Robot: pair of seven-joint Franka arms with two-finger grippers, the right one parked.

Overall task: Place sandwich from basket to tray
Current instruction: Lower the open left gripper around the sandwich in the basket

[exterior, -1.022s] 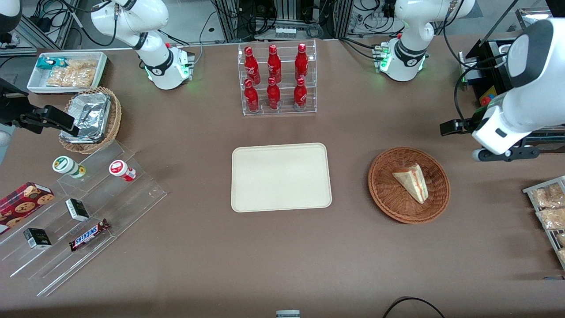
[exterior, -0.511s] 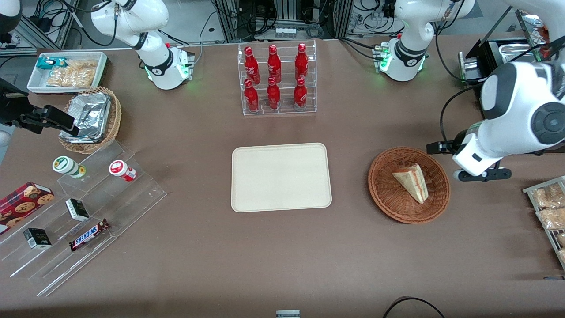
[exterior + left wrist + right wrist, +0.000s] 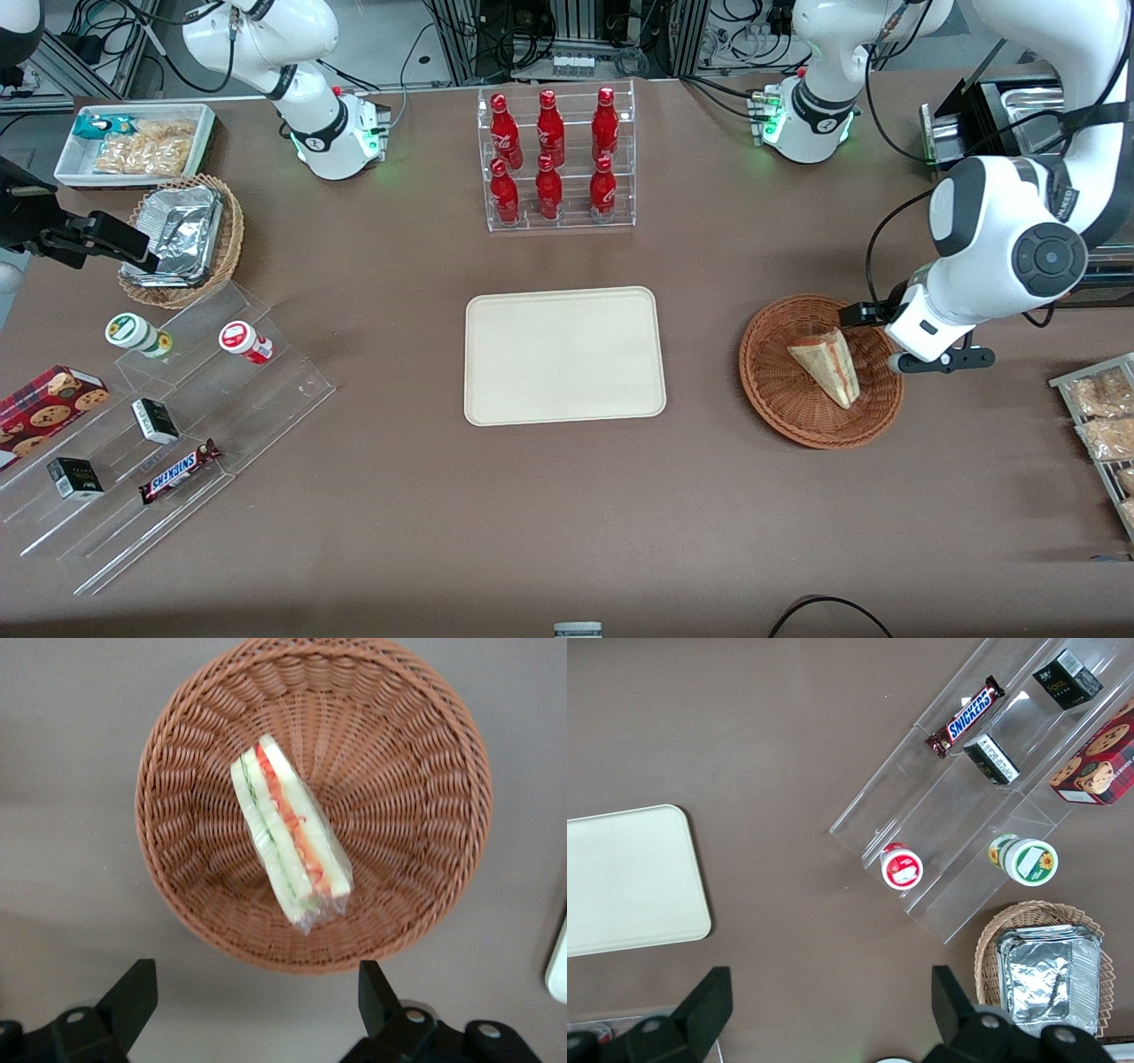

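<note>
Brown table point(image 3: 549, 523) from the front: cream tray point(image 3: 564, 355) in the middle, sandwich point(image 3: 828, 365) lying in the basket point(image 3: 797, 416) toward the working arm's end, gripper point(image 3: 890, 341) above the basket's rim. Wrist view: fingers point(image 3: 133, 997) spread wide, holding nothing, just off the basket with the sandwich inside it

You can read one word for certain: "SNICKERS", in blue letters on the brown chocolate bar wrapper point(image 3: 178, 470) lying on the clear acrylic stepped display point(image 3: 168, 434); the right wrist view shows it too. You cannot make out the script on the red bottles point(image 3: 549, 155).

The gripper point(image 3: 873, 341) hangs over the basket rim, carrying no lettering.
</note>
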